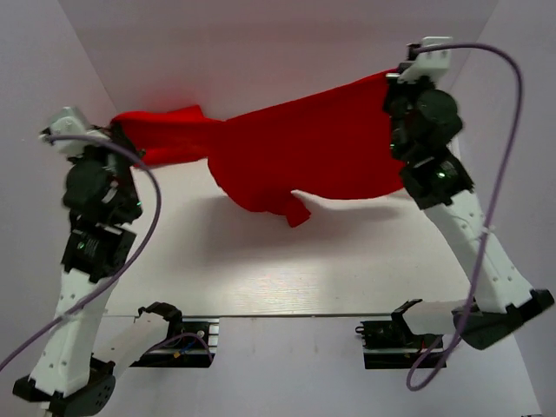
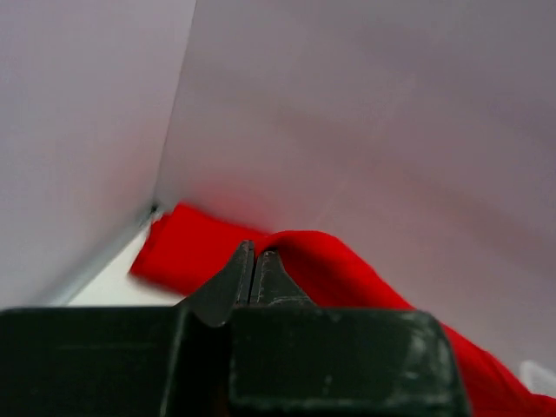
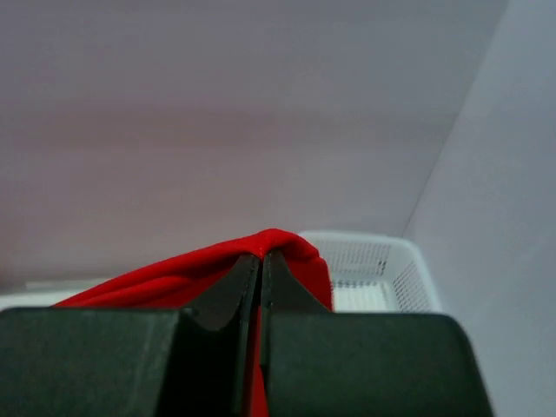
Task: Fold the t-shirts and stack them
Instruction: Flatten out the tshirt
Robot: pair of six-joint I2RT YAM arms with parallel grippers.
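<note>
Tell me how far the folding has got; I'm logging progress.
One folded red shirt lies in the table's far left corner. In hand: the red t-shirt hangs spread between the left gripper and the right gripper, both shut on its edge, above the table. Left: lay it flat, fold, stack.

A plain bright red t-shirt [image 1: 304, 148], with no print showing, is hanging spread wide above the table [image 1: 261, 278], along its far side. Its right end is sitting highest, pinched in the right gripper [image 1: 395, 82]. Its left end is sloping down to the left gripper [image 1: 119, 130], which is closed on a fold. The middle is sagging in loose creases, with a bunched flap drooping lowest. Whether it is one layer or more is unclear.
</note>
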